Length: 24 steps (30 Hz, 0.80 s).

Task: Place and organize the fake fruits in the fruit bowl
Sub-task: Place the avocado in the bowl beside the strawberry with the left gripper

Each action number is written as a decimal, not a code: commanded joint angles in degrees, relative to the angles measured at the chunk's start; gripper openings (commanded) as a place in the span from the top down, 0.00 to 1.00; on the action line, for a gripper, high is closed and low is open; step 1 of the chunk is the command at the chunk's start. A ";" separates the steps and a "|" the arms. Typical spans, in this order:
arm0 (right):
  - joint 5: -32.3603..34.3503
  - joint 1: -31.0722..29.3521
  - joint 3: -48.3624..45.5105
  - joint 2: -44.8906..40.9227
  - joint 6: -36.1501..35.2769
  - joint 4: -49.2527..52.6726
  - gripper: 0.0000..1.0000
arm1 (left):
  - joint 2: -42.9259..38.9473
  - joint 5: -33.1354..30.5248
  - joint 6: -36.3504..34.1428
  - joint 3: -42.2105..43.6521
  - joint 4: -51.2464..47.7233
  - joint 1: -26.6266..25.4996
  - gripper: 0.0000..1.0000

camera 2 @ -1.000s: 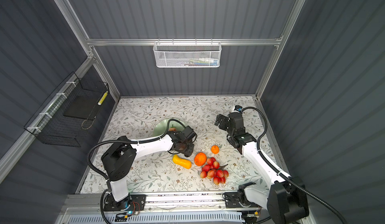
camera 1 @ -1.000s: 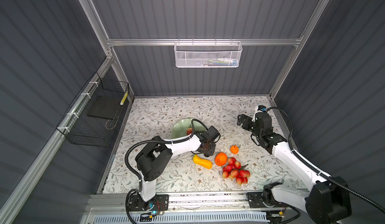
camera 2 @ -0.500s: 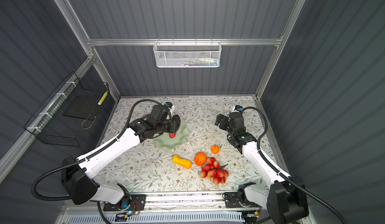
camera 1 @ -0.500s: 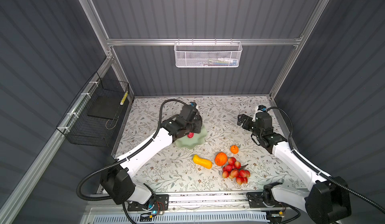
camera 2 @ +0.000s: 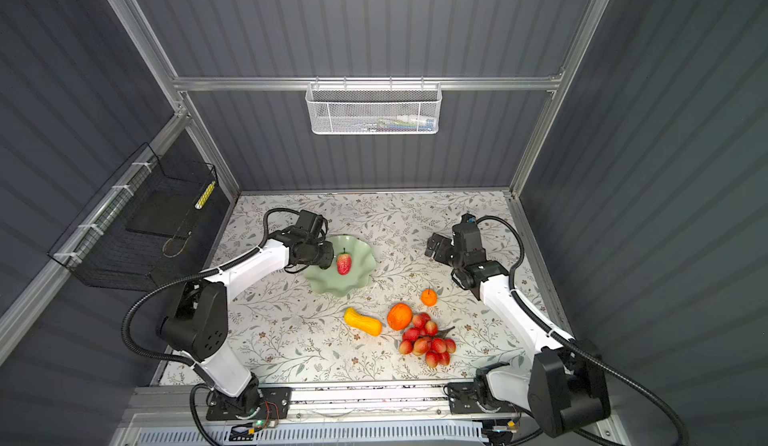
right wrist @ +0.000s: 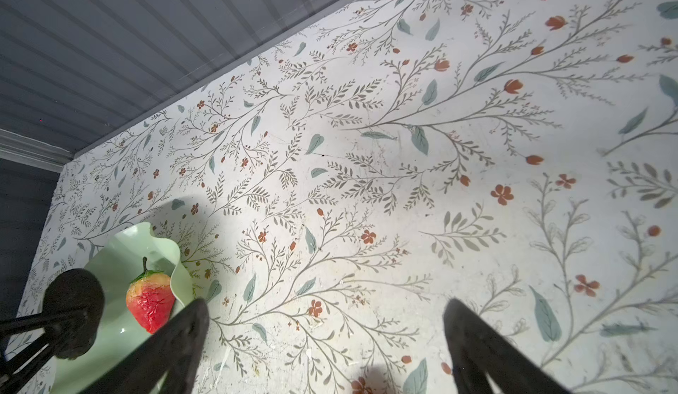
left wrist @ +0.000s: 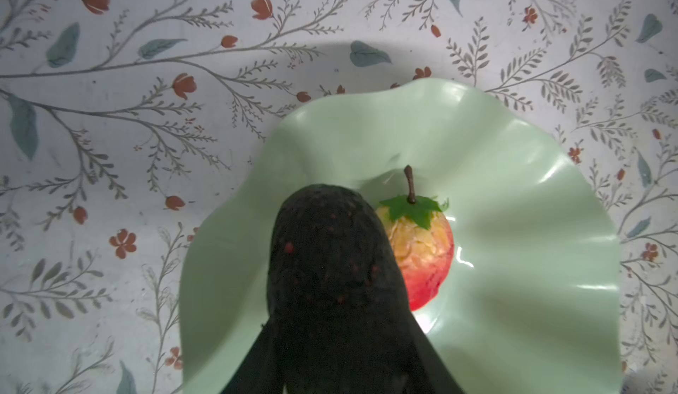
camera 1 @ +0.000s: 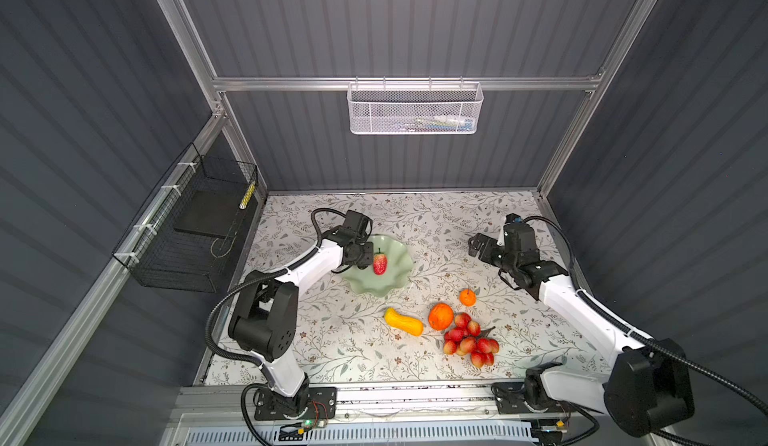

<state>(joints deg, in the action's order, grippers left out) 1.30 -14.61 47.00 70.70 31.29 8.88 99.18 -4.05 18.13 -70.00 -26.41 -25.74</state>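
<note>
Stock of the task as I read it from my station: six fruits, one in the bowl, one in grip at the bowl, four outstanding. By my judgement, under a third done.

1. Fruit bowl (camera 1: 392, 287): pale green with a wavy rim. It stands upright on the tabletop (camera 1: 332, 342), left of centre in both top views, and its inside is mostly bare.
2. Strawberry (camera 1: 379, 263): lies in the bowl near the middle, stem toward the back wall. Placed.
3. Avocado (left wrist: 330, 260): a dark oval clamped in the left jaws, which are closed on it. It sits over the left part of the bowl, just beside the strawberry. I cannot tell whether it rests on the bowl or hangs just above it. I enter it as in delivery, not yet released.
4. Large orange (camera 1: 441, 316): on the tabletop in front of the bowl and to its right, right up against the grapes. To do.
5. Tangerine (camera 1: 467, 297): on the tabletop, just behind the grapes and apart from the orange. To do.
6. Squash piece (camera 1: 403, 322): lies flat on the tabletop, just left of the orange. To do.
7. Grapes (camera 1: 469, 342): a red bunch on the tabletop, the fruit nearest the front rail. To do, and I judge it the most awkward to lift.
8. Right jaws: spread wide with nothing between them. They are over bare tabletop on the right, behind the tangerine and clear of every fruit.

Arrangement inside the bowl cannot be assessed until more pieces are in.
</note>
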 commanded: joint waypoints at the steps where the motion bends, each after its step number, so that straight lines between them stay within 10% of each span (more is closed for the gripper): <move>1: -2.12 0.02 -1.90 -1.41 0.78 3.27 0.01 | 2.16 3.25 -0.91 -1.46 3.10 0.34 0.67; 13: -2.19 -4.72 -7.21 -4.23 3.15 11.69 0.08 | 6.07 3.31 1.62 -1.31 2.92 0.36 0.31; 24: 1.07 -12.98 -12.44 -2.40 10.96 12.38 0.13 | -8.97 2.47 2.54 -0.04 11.80 0.34 0.10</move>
<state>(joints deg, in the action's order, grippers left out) 0.49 -27.14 35.81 67.31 39.07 21.12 96.12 -1.32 20.18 -70.59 -19.84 -25.50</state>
